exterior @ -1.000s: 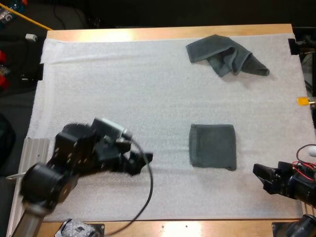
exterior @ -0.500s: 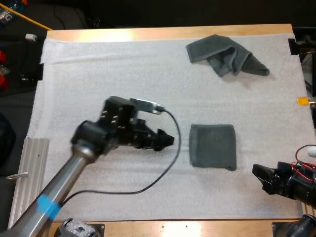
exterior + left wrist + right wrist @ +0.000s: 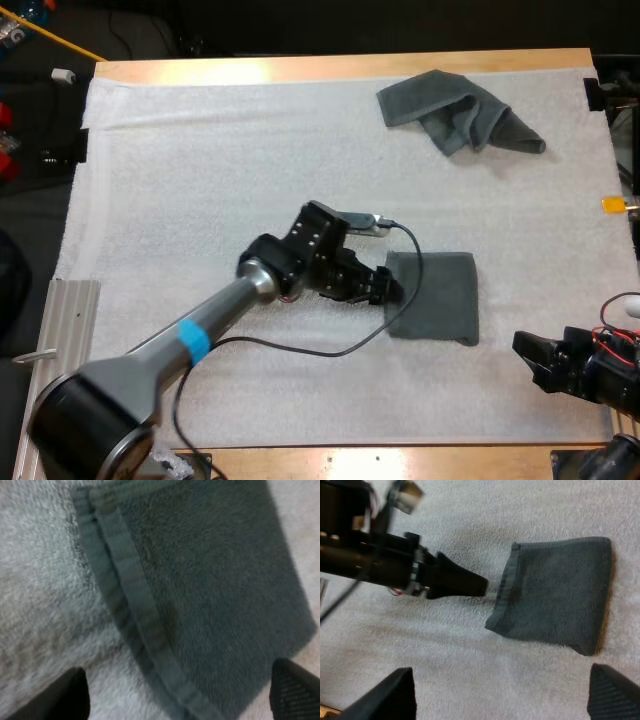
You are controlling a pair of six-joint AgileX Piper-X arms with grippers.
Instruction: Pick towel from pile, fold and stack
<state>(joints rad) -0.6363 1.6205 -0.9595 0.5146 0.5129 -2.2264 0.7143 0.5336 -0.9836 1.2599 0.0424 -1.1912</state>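
A folded dark grey-green towel (image 3: 433, 297) lies flat on the white mat (image 3: 230, 150), right of centre. My left gripper (image 3: 386, 288) reaches in low at the towel's left hemmed edge. In the left wrist view its fingers (image 3: 65, 697) stand wide apart and open over that hem of the folded towel (image 3: 210, 580). A crumpled towel (image 3: 458, 112) sits at the far right of the mat. My right gripper (image 3: 530, 360) rests near the front right corner, open, clear of the folded towel (image 3: 560, 600). The right wrist view looks toward the left gripper (image 3: 475, 586) at the towel's edge.
A ribbed metal rail (image 3: 60, 330) lies along the mat's left front side. The wooden table edge (image 3: 340, 66) runs along the far side. A black cable (image 3: 300, 350) hangs in a loop from the camera on the left gripper, back along the left arm.
My left arm has swung right across the mat, from the front left to the folded towel's left edge. The right arm and both towels have not moved.
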